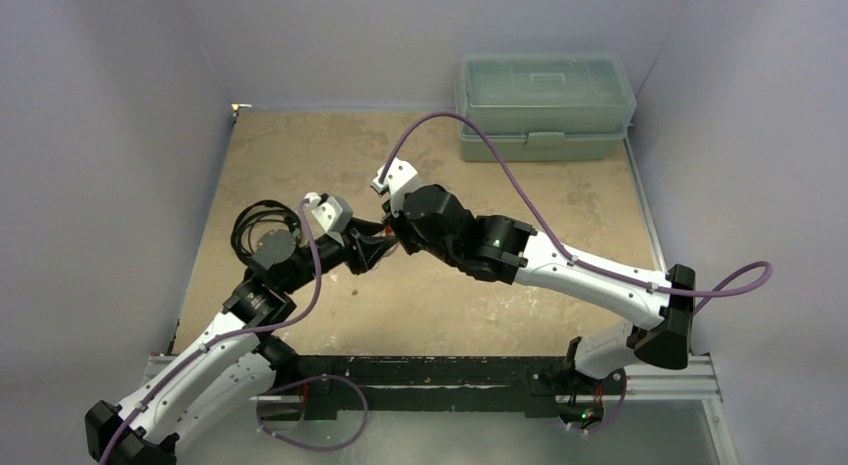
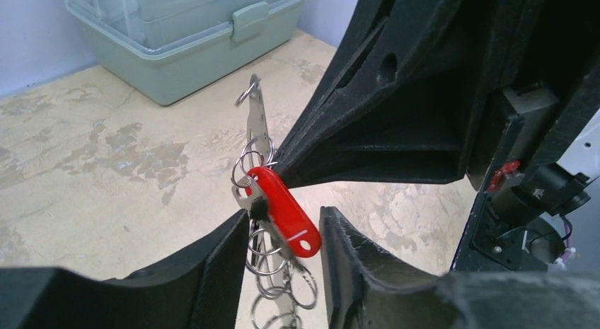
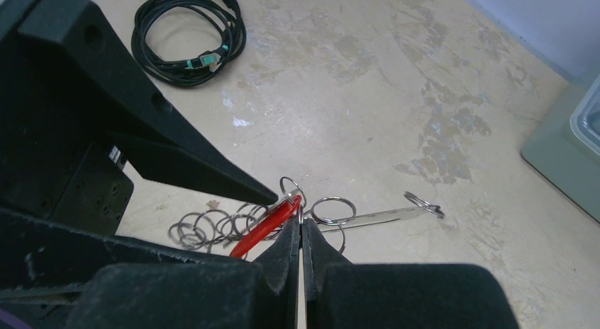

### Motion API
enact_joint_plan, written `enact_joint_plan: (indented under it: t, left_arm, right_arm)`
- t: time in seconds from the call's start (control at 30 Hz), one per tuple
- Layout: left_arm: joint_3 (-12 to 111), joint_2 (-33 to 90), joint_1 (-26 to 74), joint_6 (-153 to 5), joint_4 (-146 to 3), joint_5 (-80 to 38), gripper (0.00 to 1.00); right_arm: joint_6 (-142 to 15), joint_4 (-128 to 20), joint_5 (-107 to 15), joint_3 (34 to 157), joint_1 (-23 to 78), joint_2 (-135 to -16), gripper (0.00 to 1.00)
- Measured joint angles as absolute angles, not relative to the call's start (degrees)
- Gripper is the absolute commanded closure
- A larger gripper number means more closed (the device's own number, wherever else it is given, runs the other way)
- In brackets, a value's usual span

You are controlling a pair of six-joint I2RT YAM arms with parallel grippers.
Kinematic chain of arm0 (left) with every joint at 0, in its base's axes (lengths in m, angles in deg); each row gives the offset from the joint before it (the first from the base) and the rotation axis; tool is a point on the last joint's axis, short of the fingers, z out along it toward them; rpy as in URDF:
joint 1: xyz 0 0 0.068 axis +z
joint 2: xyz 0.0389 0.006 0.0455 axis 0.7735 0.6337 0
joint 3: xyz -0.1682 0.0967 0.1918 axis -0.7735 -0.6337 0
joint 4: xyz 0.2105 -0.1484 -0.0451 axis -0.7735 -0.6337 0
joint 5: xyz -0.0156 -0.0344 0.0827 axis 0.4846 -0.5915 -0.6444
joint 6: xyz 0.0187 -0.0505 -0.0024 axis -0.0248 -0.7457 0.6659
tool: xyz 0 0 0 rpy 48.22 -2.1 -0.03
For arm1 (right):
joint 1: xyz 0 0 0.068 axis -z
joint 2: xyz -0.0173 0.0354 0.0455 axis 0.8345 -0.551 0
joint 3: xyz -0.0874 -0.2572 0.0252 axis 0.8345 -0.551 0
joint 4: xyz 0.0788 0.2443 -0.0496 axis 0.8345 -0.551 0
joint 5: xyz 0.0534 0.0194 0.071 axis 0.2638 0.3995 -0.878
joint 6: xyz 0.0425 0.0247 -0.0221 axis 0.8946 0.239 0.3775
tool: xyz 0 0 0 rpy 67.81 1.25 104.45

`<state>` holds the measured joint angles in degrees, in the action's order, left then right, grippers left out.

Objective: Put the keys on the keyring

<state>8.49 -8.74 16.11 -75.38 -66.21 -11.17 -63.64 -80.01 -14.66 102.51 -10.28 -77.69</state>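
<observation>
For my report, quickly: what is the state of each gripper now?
Left gripper: half open around the red key.
Right gripper: closed on the keyring.

Pale lilac walls [image 1: 100, 135], worn beige tabletop [image 1: 450, 310] with dark blotches, green lidded box [image 1: 545, 105] in far right corner

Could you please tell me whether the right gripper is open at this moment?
No, the right gripper has its fingers pressed together, tips at the keyring.

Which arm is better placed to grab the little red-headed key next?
Left. The left gripper has open jaws straddling the small silver key with the red plastic head, while the right gripper is shut on the bunch of thin silver wire rings.
</observation>
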Motion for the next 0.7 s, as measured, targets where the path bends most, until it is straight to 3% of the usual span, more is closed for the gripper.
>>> enact_joint_plan:
  t: [0.23, 0.57, 0.7]
  left_arm:
    - [8.5, -8.2, 16.1, -73.7, -67.7, -10.8, 0.81]
    - [9.3, -10.8, 16.1, -71.7, -70.4, -11.4, 0.81]
    - [9.8, -11.8, 16.1, -71.8, -71.1, -11.7, 0.72]
  right_arm:
    - [-63.6, -80.0, -15.2, 102.5, -10.3, -77.4, 1.0]
    - [-63.9, -80.2, -16.5, 99.5, -10.5, -73.6, 1.0]
    - [-64.3, -80.3, -16.5, 98.8, -10.5, -72.0, 1.0]
